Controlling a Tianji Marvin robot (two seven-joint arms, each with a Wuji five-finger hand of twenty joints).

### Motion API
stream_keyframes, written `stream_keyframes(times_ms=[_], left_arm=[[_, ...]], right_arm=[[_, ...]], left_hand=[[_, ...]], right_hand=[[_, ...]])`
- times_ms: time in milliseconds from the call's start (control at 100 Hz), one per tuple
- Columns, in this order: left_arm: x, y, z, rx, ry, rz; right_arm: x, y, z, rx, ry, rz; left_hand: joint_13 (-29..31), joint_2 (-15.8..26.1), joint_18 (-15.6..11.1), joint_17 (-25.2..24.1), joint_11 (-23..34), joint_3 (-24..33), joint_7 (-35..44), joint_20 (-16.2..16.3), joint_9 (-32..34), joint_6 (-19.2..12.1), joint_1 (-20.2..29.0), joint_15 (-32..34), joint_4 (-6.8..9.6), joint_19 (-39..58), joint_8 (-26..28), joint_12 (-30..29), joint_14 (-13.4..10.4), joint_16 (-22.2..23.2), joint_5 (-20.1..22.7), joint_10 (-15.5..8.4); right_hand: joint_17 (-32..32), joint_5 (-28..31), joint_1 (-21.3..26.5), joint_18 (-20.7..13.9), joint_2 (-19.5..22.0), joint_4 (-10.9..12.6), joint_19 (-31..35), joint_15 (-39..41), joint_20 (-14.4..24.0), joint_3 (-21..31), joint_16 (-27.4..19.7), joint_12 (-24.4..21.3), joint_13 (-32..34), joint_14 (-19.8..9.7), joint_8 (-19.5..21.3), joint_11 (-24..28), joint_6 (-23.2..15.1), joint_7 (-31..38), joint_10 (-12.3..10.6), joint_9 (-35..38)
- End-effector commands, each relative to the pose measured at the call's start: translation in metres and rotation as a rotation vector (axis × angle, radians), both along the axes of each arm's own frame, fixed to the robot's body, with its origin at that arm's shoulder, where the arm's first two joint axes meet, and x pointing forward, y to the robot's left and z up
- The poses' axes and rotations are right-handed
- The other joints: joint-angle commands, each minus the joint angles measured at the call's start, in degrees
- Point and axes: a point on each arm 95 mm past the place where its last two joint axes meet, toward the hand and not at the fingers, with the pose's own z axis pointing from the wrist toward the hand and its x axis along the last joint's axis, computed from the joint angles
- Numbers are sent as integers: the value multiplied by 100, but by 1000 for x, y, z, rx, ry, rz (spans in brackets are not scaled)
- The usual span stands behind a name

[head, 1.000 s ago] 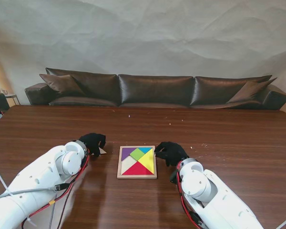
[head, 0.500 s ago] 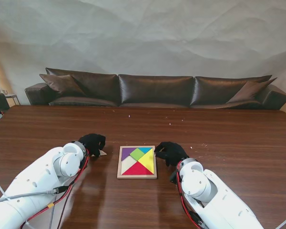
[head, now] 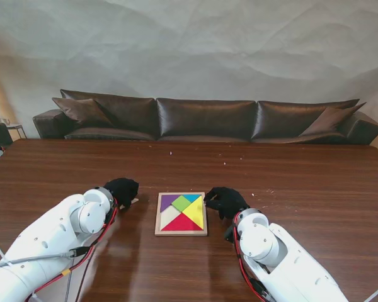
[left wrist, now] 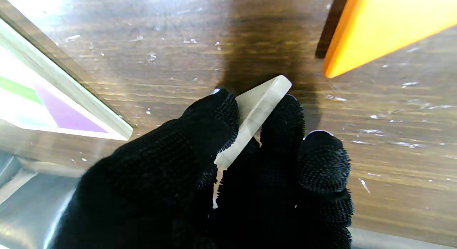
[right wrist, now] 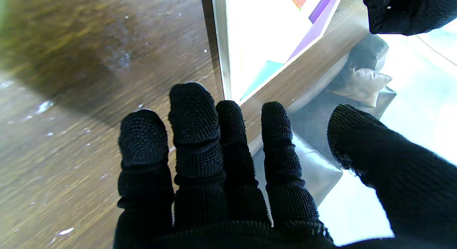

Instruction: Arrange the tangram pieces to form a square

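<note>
Wooden tray [head: 181,233] sits on the brown table [head: 302,182], with lots of bare table all around it. Purple, green, blue, yellow, red and pale pieces nearly fill the tray. Just left of the tray, the left hand [head: 122,189] pinches a pale piece [left wrist: 254,111] near an orange piece [left wrist: 378,25]. At the tray's right edge, the right hand [head: 224,201] holds nothing, fingers [right wrist: 192,113] loosely spread.

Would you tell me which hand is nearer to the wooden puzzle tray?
Right. The right hand sits against the wooden puzzle tray at its right edge, while the left hand, holding a pale piece, stays apart off its left side.
</note>
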Motion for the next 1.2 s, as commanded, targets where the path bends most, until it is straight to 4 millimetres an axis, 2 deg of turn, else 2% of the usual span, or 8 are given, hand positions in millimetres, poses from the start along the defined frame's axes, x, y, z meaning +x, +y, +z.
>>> stream_keyframes(times_ms=[0, 250, 470, 890, 1190], left_arm=[[-4, -3, -5, 5, 46, -2], [-5, -8, -12, 29, 89, 0], [-4, -10, -13, 11, 55, -17], [-2, -10, 13, -49, 12, -18], [-7, -29, 33, -64, 39, -78]], right_arm=[[-2, 3, -2, 4, 13, 15], [-2, 3, -2, 5, 12, 14], [-2, 3, -2, 5, 12, 13], [-2, 4, -3, 5, 14, 20], [-2, 4, -3, 6, 15, 21]], left_hand=[[16, 181, -48, -65, -21, 153, 22, 50, -64, 103, 337, -149, 309, 151, -177, 32, -175, -107, -43, -233], [-4, 254, 114, -206, -289, 118, -81, 13, -238, 257, 346, -232, 341, -10, -290, -32, -211, -104, -367, -177], [144, 116, -162, 7, -300, 215, -39, -24, -25, 132, 398, -128, 305, 32, -309, -98, -225, -150, -54, -270], [156, 117, -229, 39, -286, 238, -30, -40, 13, 99, 411, -134, 287, 32, -287, -120, -241, -141, 64, -274], [114, 221, -185, -60, -278, 220, -73, -14, -66, 139, 426, -125, 292, 28, -288, -73, -226, -101, -21, -230]], right_hand=[[-756, -55, -40, 37, 187, 150, 162, 101, 146, -124, -20, -58, -86, 5, -27, 78, 16, 63, 152, -208], [-751, -56, -43, 37, 193, 151, 167, 104, 146, -123, -20, -58, -85, 10, -27, 81, 13, 66, 148, -207], [-750, -52, -36, 37, 206, 152, 171, 103, 146, -120, -21, -60, -88, 14, -28, 81, 10, 68, 149, -212], [-744, -51, -42, 34, 205, 154, 172, 107, 142, -123, -22, -61, -84, 23, -30, 83, 12, 71, 155, -209], [-740, -52, -43, 34, 211, 152, 176, 104, 140, -127, -25, -60, -88, 15, -32, 88, 15, 72, 140, -207]])
